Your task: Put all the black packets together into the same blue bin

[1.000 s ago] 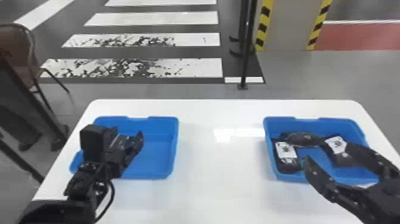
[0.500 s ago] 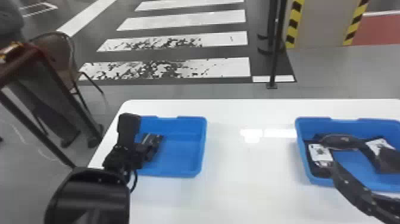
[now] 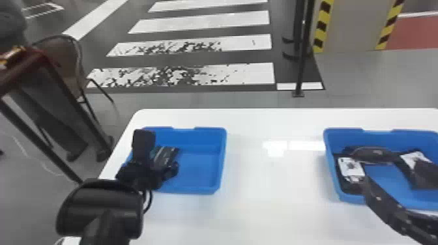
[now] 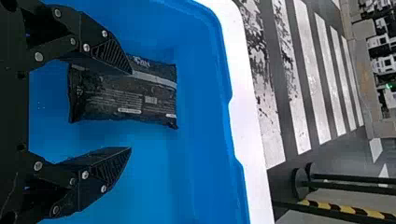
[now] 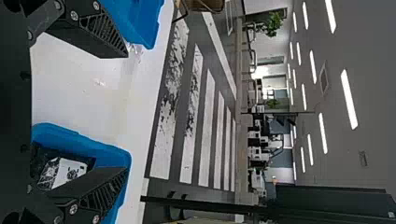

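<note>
Nearest, the right gripper [image 5: 127, 112] has its fingers spread by the right-hand blue bin [image 3: 358, 138], presumably waiting. The left gripper [image 4: 130, 110], also spread and empty, is over the left-hand blue bin [image 3: 198, 169]; one finger overlaps the lone black packet [image 4: 149, 100] lying flat inside, the other is clear of it, probably so the two can close across its width. The bench [image 3: 277, 208] separates the bins. Three dark packets share the right-hand one, so the lone packet likely belongs there. Two bear white labels [image 3: 352, 167] with dark pictures; the lone packet carries pale small print and a light stripe. Beyond lies striped flooring [image 3: 202, 76].
</note>
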Controlling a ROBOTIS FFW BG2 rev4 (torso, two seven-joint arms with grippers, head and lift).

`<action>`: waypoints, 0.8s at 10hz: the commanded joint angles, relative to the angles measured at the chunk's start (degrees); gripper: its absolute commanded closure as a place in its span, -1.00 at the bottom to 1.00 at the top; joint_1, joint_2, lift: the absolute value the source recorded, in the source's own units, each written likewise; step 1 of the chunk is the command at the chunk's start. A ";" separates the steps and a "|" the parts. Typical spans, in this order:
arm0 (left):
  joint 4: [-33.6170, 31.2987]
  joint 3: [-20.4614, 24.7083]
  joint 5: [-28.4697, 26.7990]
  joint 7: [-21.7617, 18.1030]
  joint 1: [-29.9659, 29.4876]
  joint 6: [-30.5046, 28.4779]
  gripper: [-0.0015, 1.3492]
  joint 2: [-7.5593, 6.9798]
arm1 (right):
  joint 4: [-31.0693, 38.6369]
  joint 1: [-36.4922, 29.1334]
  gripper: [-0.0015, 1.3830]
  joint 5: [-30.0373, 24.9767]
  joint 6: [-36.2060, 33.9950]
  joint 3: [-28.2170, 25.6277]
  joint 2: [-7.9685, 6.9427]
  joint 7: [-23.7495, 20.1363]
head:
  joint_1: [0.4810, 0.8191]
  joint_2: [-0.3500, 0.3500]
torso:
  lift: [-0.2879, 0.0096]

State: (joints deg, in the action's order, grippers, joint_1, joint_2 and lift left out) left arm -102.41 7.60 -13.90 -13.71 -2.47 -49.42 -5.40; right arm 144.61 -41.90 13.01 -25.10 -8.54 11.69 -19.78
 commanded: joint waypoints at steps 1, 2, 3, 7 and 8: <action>1.51 0.74 -0.38 0.00 0.79 -0.08 -0.26 -0.23 | 0.02 0.00 -0.76 0.02 0.21 0.09 0.00 -0.09 | 0.27 0.55 | 0.20; 2.50 1.20 -0.61 -0.09 1.21 -0.08 -0.26 -0.32 | -0.12 0.00 -0.76 0.02 0.49 0.09 0.00 -0.18 | 0.27 0.58 | 0.20; 3.48 1.31 -0.95 -0.09 1.77 0.35 -0.26 -0.40 | -0.26 0.14 -0.76 0.02 0.63 0.20 0.00 -0.26 | 0.27 0.61 | 0.20; 5.45 0.40 -1.86 0.26 3.04 0.21 0.79 -0.67 | -1.39 0.70 -0.76 0.36 1.47 0.20 0.00 -0.97 | 0.27 0.64 | 0.20; 5.45 -0.06 -2.55 0.44 2.89 0.21 0.79 -0.67 | -1.53 0.70 -0.76 0.47 1.76 0.20 0.00 -0.97 | 0.27 0.64 | 0.20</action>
State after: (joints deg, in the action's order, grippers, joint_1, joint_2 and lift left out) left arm -96.96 7.81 -16.13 -13.30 0.54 -49.19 -6.06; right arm 143.13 -41.22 13.40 -23.50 -8.34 11.69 -20.74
